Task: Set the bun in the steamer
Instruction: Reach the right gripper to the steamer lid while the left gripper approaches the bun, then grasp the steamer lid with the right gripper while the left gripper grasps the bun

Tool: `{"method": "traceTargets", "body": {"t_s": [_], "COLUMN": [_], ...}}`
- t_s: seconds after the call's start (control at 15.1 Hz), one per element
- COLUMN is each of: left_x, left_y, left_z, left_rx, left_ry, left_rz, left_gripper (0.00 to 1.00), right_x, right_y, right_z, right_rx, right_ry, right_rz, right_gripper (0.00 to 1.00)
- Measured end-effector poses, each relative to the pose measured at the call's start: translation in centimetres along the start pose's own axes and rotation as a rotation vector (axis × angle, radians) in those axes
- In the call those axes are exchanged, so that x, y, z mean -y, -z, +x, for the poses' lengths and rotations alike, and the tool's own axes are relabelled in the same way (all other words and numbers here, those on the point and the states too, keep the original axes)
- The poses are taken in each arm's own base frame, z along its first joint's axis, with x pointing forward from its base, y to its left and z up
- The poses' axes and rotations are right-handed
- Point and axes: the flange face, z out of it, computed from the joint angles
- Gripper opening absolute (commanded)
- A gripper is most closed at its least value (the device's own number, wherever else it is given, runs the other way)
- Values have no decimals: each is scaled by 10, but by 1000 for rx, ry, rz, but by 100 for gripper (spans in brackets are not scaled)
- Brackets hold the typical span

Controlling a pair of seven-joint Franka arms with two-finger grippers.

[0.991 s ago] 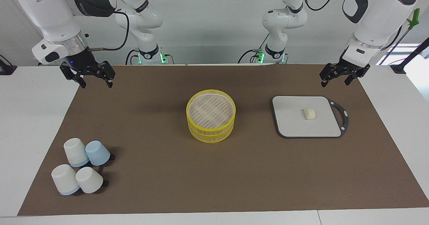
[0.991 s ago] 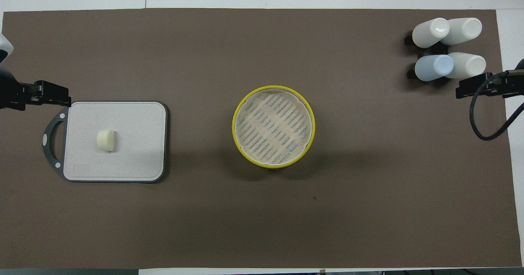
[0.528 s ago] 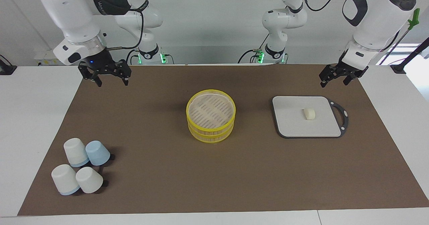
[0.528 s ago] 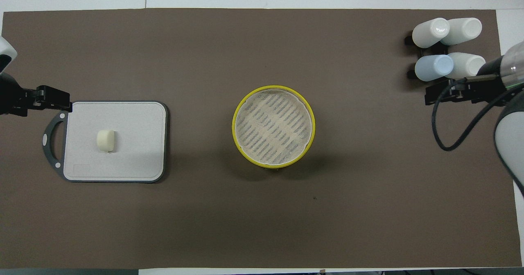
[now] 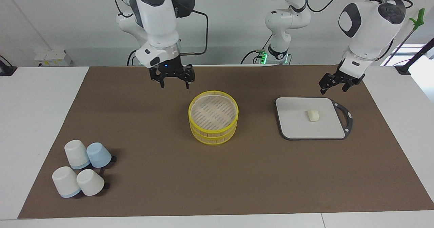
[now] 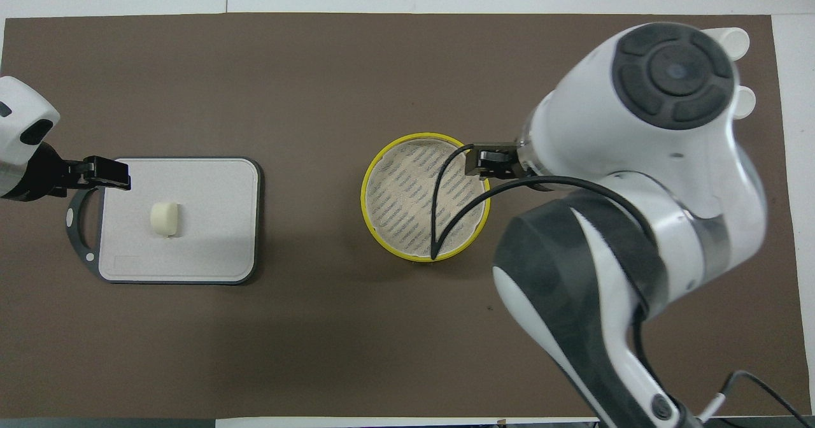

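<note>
The bun (image 5: pixel 313 115) (image 6: pixel 164 218) lies on its side on the grey board (image 5: pixel 298 131) (image 6: pixel 210 249), near the middle of it. Nothing touches it.

In the overhead view the steamer (image 5: pixel 213 116) (image 6: pixel 425 197) sits at 3 o'clock from the board, well apart from it, in the middle of the brown mat (image 5: pixel 217 180) (image 6: pixel 318 84). It has two tiers and nothing in it.

The left gripper (image 5: pixel 333 84) (image 6: pixel 105 172) hangs in the air over the board's handle end. Its fingers are spread open and hold nothing.

The right gripper (image 5: pixel 174 81) (image 6: pixel 487 162) hangs in the air just beside the steamer's rim. Its fingers are open too, and empty.

Four cups (image 5: pixel 82 168) stand upside down at the right arm's end of the mat.
</note>
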Motion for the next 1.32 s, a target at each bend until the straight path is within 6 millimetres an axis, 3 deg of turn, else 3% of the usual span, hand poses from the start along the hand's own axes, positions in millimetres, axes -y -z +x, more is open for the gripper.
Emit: {"method": "traceTargets", "body": {"t_s": [0.26,0.46,0.73,0.92,1.19,1.32], "left_x": [1,10,16,15,18,25], "left_y": [-47,-84,-114,-131,-157,-164], "left_z": [-4,-10,-9,-5,-9,-11], "left_rx": [-20,-15,7,7,4,-6], "left_ry": [1,19,29,29,34,48], "left_rz": [-1,-2,-4,-5,-7,-8], "left_gripper": [100,100,100,100,100,100], "right_x": [74,106,156,176,183,183], "right_y": [-39,-61,-87,-98,-114,-127], "right_z": [1,4,-6,-10,-17,-21], "right_rx": [8,11,-8,-41,-29,-13], "right_ry": [-94,-140,-128,-104,-82,-46], "right_rz": [-6,-10,7,45,32,13], "right_gripper": [100,99,99,99,98,90]}}
